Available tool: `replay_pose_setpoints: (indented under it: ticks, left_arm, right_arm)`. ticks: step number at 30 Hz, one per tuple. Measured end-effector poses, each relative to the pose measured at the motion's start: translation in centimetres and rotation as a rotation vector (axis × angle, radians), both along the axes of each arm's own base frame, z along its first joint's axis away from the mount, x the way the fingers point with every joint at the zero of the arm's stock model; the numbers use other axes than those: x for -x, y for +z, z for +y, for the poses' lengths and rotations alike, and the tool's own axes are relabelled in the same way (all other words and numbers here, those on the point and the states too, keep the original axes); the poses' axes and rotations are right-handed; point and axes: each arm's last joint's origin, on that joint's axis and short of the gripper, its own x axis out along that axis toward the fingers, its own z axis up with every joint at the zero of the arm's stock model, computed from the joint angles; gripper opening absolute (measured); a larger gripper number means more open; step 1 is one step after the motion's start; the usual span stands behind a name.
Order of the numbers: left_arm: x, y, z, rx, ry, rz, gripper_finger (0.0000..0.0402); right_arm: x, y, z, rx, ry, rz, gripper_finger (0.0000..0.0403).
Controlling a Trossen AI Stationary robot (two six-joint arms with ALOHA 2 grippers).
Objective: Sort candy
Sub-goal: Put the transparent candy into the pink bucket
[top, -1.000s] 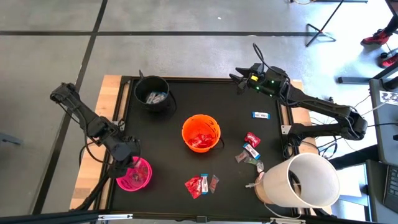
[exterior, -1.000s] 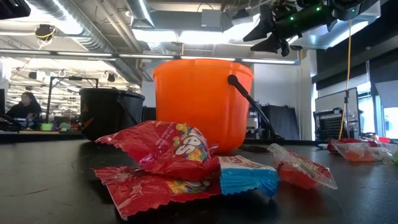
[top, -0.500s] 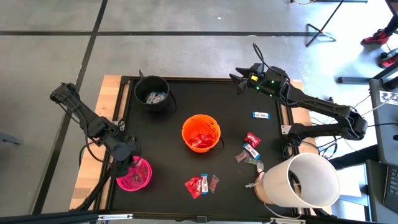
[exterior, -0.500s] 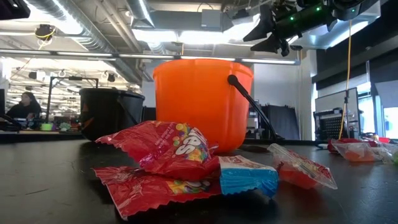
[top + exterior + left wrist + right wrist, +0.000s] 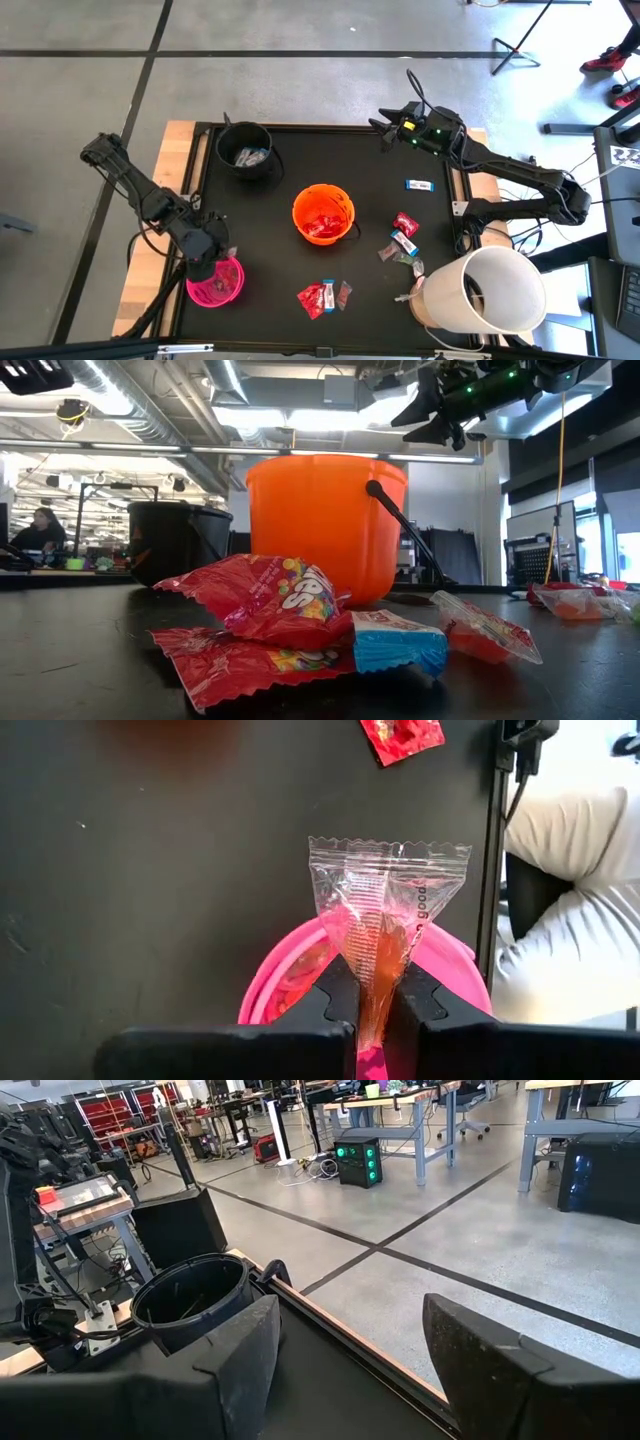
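Nearest the low camera, on my matte black bench, glossy red candy packets lie crumpled in a heap with a blue-and-white bar tucked against them. More candy is scattered on the right side, and one blue-and-white bar sits alone near the far right edge. Over the round pink bucket, I have the left gripper clamped on a clear crinkly wrapper with orange-red contents and a zigzag top edge. At mid-bench the smooth orange plastic bucket holds red packets. Farther back, the black bucket contains a few wrapped pieces. My right gripper hangs above the far edge, its fingers spread and empty.
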Motion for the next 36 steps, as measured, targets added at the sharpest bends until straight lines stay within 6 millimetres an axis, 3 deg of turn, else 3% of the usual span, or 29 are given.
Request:
replay_pose_setpoints:
  ticks: [14,29,36]
  left_arm:
    - [0.7,0.1,-0.8,0.249,-0.161,0.2,0.0009]
    - [1.3,-0.8,-2.3,0.065,-0.224,0.164,0.0012]
    - [1.0,-1.5,-3.0,0.036,-0.325,0.187,0.0077]
  right_arm:
    - [0.0,0.0,0.0,0.0,0.0,0.0,0.0246]
    - [0.0,0.0,0.0,0.0,0.0,0.0,0.0246]
    - [0.0,0.0,0.0,0.0,0.0,0.0,0.0246]
